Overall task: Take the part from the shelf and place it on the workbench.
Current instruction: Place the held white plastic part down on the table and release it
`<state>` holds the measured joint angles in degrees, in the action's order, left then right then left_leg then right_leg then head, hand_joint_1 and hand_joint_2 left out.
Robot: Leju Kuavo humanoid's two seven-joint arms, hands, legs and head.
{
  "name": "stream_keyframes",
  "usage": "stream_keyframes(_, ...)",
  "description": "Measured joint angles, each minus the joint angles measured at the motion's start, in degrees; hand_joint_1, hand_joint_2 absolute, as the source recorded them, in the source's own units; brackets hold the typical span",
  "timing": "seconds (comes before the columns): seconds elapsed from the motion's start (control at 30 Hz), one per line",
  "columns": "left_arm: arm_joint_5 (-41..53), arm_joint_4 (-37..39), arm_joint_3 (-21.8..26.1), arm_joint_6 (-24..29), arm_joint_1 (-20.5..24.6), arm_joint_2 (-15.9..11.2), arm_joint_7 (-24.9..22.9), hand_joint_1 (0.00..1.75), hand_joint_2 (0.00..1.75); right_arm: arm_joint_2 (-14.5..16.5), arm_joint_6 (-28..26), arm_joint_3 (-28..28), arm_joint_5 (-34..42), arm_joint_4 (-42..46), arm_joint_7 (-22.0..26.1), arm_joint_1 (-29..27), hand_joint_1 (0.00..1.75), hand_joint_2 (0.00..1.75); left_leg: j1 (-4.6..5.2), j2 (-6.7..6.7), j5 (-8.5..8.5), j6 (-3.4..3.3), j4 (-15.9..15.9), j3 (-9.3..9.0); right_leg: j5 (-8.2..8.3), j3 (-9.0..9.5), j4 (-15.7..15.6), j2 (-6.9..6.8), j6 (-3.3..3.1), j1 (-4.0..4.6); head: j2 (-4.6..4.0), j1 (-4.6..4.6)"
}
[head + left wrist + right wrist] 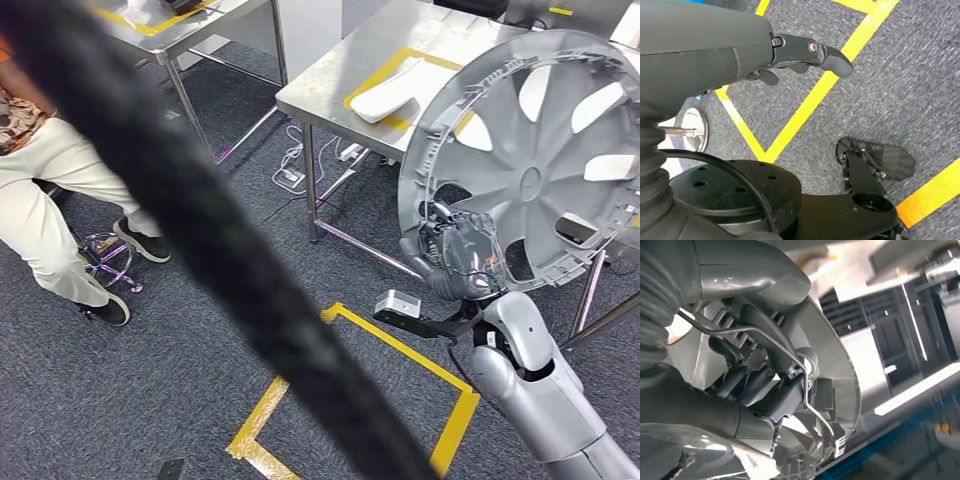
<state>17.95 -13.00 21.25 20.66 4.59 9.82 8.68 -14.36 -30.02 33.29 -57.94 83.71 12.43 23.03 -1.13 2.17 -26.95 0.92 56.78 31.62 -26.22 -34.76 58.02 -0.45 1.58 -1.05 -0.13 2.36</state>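
A person (45,190) sits at the left. The left hand (806,55) hangs over the carpet with nothing in it, fingers apart. The right hand (453,262) grips the big grey wheel cover (528,160) by its rim, lifting it toward the workbench (362,70).

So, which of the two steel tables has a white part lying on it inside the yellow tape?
The nearer table, right beside the wheel cover that the right hand holds; its white part lies within the yellow outline.
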Motion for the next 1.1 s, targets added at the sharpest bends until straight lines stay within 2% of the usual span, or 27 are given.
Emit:
stream_keyframes(0.13,-0.05,0.0,0.4,0.38,0.05,0.07,0.09,0.0,1.75,0.14,-1.69,-0.3,0.13,1.05,0.35,-0.29,1.75,1.75,0.14,0.01,-0.06,0.06,0.12,0.02,0.06,0.04,-0.03,0.01,0.01,-0.11,0.0,0.0)
stream_keyframes(1.1,-2.63,0.0,4.0,2.41,0.11,0.91,1.11,0.0,1.75,0.52,-1.74,-1.27,0.81,1.68,0.71,-2.06,1.75,1.75,0.2,-0.02,-0.12,-0.04,0.46,0.23,0.14,0.02,-0.04,-0.07,0.12,-0.18,0.0,-0.01)
